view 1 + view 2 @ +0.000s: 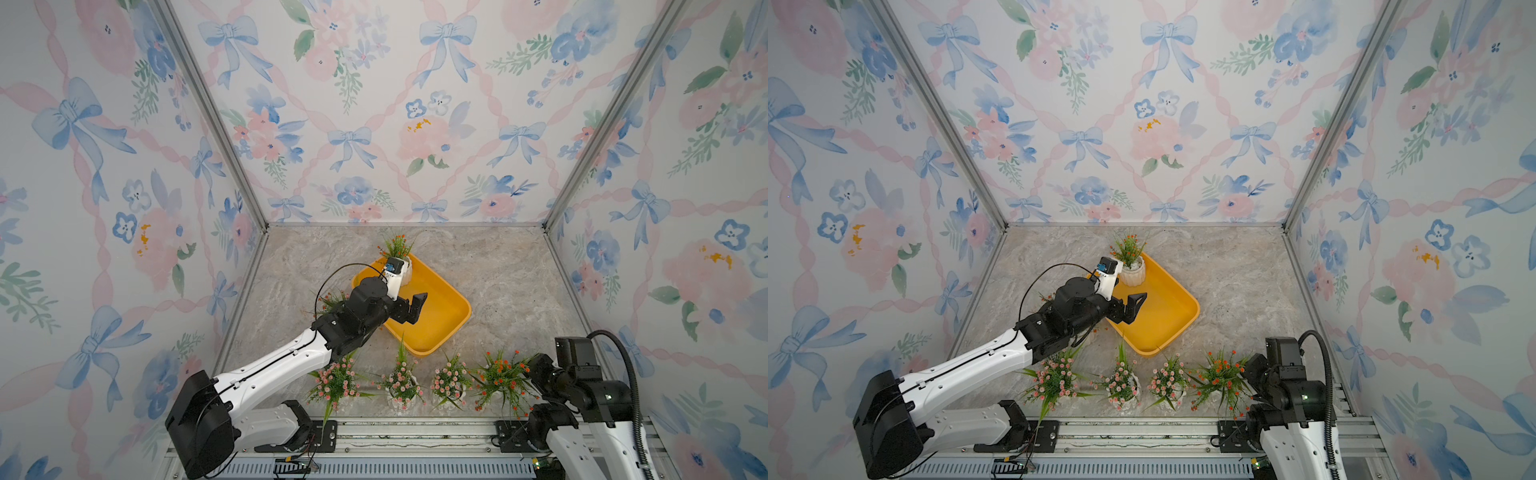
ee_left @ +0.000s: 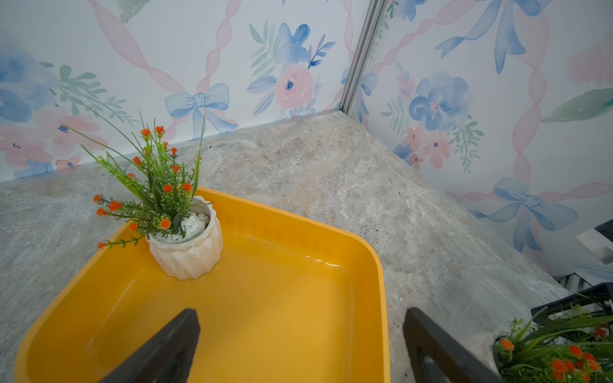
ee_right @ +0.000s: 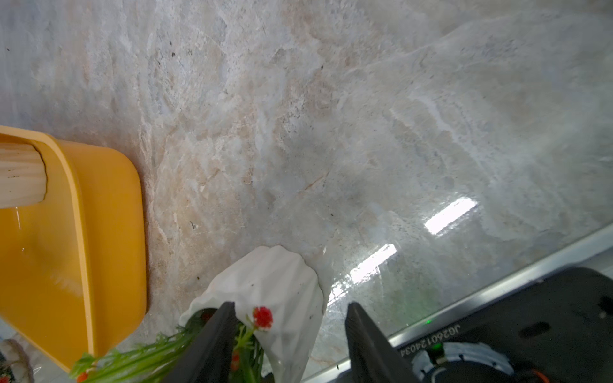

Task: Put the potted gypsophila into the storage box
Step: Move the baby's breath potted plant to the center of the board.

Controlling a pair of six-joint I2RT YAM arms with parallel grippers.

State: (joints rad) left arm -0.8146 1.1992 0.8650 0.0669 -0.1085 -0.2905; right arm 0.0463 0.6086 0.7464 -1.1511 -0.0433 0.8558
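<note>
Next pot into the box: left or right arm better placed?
Right, most likely. The right pincer is down on the orange-flowered gypsophila pot at the row's end, one finger among its stems, not yet clamped. The left pincer hangs open and empty over the storage box.

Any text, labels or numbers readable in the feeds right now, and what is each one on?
"JQ26012403": printed in light characters on the black robot housing in the right wrist view, upside down. Any further characters are hidden.
No other text can be read in any view.
</note>
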